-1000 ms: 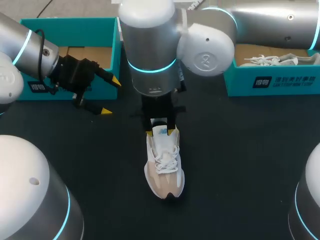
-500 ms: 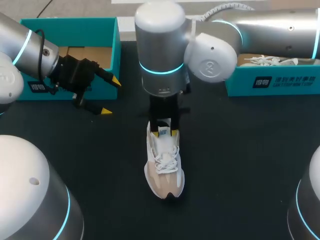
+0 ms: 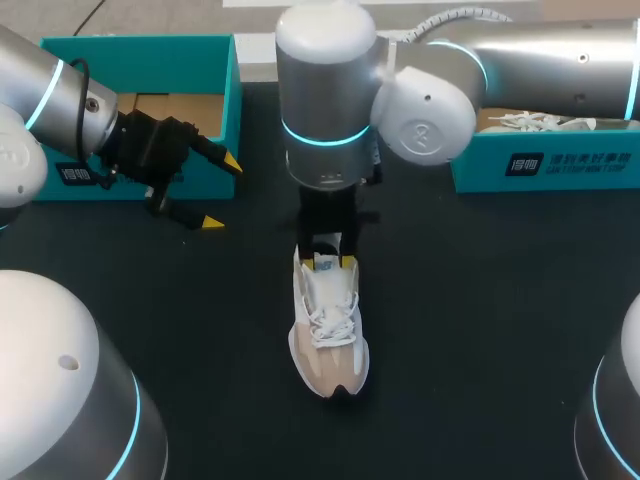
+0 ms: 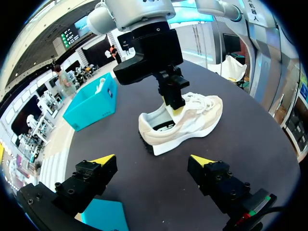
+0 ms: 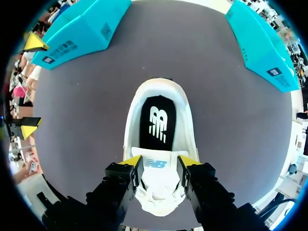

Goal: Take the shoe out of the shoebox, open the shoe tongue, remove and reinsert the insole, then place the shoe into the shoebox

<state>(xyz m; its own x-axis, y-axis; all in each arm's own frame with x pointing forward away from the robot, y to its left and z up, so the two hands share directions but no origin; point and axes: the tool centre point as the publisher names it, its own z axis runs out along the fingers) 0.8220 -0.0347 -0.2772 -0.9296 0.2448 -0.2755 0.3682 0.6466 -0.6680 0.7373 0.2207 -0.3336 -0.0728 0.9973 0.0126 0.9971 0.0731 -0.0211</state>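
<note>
A white and beige shoe (image 3: 328, 340) lies on the dark table, toe toward the front edge. My right gripper (image 3: 327, 262) comes down at its heel end, shut on the top of the white tongue (image 5: 156, 166), one yellow tip on each side. Beyond the tongue the black insole (image 5: 157, 122) shows inside the shoe. My left gripper (image 3: 222, 192) hangs open and empty near the left shoebox (image 3: 140, 45). In the left wrist view the shoe (image 4: 197, 120) lies ahead of its spread fingers (image 4: 103, 160), with the right gripper (image 4: 174, 103) on it.
The teal left shoebox stands open at the back left, its brown inside showing. A second teal shoebox (image 3: 540, 165) at the back right holds another white shoe (image 3: 535, 122). Both boxes (image 5: 82, 29) (image 5: 262, 43) flank the shoe in the right wrist view.
My right arm's wrist has shifted to the right and a little down while its gripper stays at the shoe's tongue. The shoe and the left arm have kept still.
</note>
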